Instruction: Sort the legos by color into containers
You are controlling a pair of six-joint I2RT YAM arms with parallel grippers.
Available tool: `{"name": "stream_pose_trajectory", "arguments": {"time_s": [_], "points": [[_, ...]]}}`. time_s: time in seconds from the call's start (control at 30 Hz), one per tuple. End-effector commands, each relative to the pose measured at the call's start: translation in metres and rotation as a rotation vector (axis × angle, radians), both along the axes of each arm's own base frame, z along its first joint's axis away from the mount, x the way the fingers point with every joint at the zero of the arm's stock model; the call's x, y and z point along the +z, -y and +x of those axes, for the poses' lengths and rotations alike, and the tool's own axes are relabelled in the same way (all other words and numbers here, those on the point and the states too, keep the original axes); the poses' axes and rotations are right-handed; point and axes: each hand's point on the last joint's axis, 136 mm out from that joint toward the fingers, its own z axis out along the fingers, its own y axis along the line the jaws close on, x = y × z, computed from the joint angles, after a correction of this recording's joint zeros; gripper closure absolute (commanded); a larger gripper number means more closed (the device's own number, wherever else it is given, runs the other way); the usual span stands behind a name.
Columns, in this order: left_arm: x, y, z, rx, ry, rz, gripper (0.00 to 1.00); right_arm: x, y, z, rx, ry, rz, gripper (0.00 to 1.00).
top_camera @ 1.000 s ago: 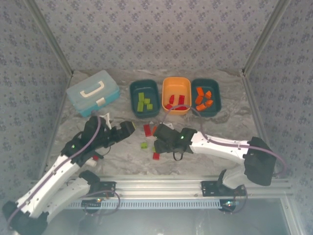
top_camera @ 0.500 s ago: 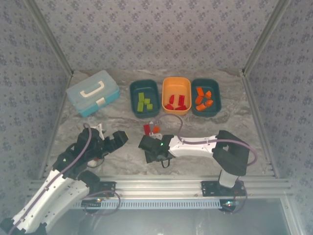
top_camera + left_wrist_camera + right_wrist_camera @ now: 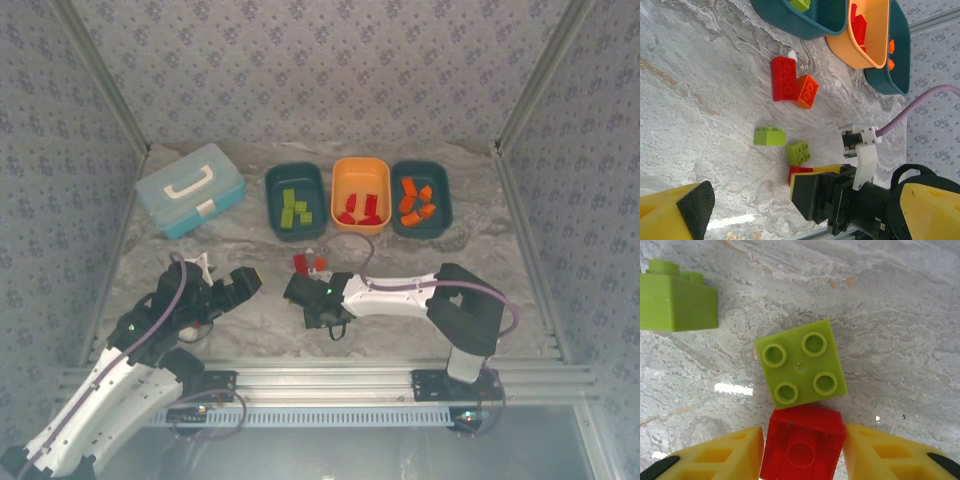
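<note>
On the marbled tabletop (image 3: 480, 262), a light blue carrying case (image 3: 190, 190) sits at far left, apart from the sorting. Right of it, the left gripper (image 3: 240, 283) hangs with jaws spread wide and nothing between them, apparently standing clear of its partner. Mid-table lie a loose lime green brick (image 3: 769, 136) and a four-stud lime brick (image 3: 800, 364). Farther back, a long red brick (image 3: 784, 79) touches an orange brick (image 3: 807, 91).

The right gripper (image 3: 802, 442) presses its yellow fingers (image 3: 730, 455) against both sides of a small red brick (image 3: 802, 430), just beside the four-stud lime brick.

Along the rear, the left teal tub (image 3: 296, 167) holds lime pieces (image 3: 293, 210), the orange tub (image 3: 361, 161) holds red pieces (image 3: 358, 212), and the right teal tub (image 3: 421, 164) holds orange pieces (image 3: 415, 205). With one colour to each tub, the gripped brick likely belongs in the orange tub.

No brand or lettering is legible.
</note>
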Motion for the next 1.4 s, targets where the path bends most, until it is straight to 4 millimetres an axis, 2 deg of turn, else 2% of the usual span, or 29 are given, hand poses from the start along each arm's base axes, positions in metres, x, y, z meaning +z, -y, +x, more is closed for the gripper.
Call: {"name": "stream_pose_trajectory", "arguments": {"time_s": [0.0, 0.2, 0.3, 0.43, 0.53, 0.63, 0.7, 0.77, 0.87, 0.9, 1.0, 1.1, 1.2, 1.37], "points": [[-0.002, -0.001, 0.000, 0.011, -0.009, -0.009, 0.03, -0.007, 0.004, 0.002, -0.033, -0.012, -0.013, 0.58], [-0.002, -0.001, 0.000, 0.014, -0.008, -0.008, 0.03, -0.006, 0.006, 0.003, -0.034, -0.006, -0.018, 0.67], [-0.001, -0.001, 0.001, 0.017, -0.005, -0.014, 0.03, 0.003, 0.010, 0.003, -0.037, 0.016, -0.022, 0.69], [0.004, 0.004, 0.005, 0.014, 0.007, -0.041, 0.03, 0.045, 0.021, 0.009, -0.028, 0.102, -0.028, 0.69], [0.013, 0.019, 0.017, -0.003, 0.018, -0.091, 0.02, 0.079, 0.034, 0.030, -0.055, 0.147, 0.021, 0.68], [0.027, 0.044, 0.040, -0.044, 0.030, -0.132, 0.02, 0.107, 0.048, 0.067, -0.095, 0.190, 0.063, 0.68], [0.033, 0.060, 0.059, -0.072, 0.035, -0.135, 0.02, 0.127, 0.055, 0.106, -0.142, 0.223, 0.104, 0.67], [0.038, 0.076, 0.082, -0.104, 0.038, -0.151, 0.02, 0.135, 0.067, 0.149, -0.198, 0.247, 0.122, 0.67], [0.041, 0.088, 0.118, -0.117, 0.035, -0.171, 0.02, 0.138, 0.087, 0.218, -0.292, 0.269, 0.143, 0.67], [0.043, 0.091, 0.128, -0.123, 0.035, -0.171, 0.02, 0.140, 0.091, 0.234, -0.310, 0.279, 0.148, 0.67], [0.046, 0.104, 0.156, -0.149, 0.030, -0.151, 0.02, 0.122, 0.106, 0.296, -0.378, 0.267, 0.119, 0.67], [0.037, 0.111, 0.172, -0.155, -0.005, -0.106, 0.02, 0.104, 0.116, 0.340, -0.429, 0.252, 0.110, 0.67], [0.023, 0.113, 0.183, -0.152, -0.041, -0.064, 0.03, 0.085, 0.127, 0.369, -0.466, 0.229, 0.101, 0.66], [0.008, 0.120, 0.191, -0.165, -0.066, -0.060, 0.03, 0.054, 0.133, 0.391, -0.484, 0.178, 0.106, 0.64]]}}
